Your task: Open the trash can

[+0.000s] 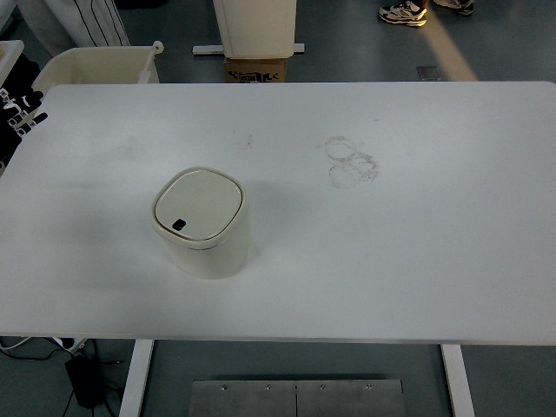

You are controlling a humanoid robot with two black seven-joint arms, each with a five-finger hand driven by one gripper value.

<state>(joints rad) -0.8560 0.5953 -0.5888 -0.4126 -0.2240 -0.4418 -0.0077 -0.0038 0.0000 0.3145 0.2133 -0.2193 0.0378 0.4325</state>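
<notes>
— Top view first. What sits on the white table [417,261]?
— One cream trash can [204,224], standing up, left of the middle and a bit to the near side. Lid [198,206] down flat, closed, with a small dark button [179,224] at its near left corner.
— Any robot hands around?
— One to see, black, at the left edge, fingers apart.
— Anything else on the top?
— Only faint ring marks [352,162], right of the middle, well apart from the can.
— And past the far edge?
— Cream bin [95,65] at far left, cardboard box [256,69] on the floor, and sneakers [404,12] of a person at far right.
</notes>
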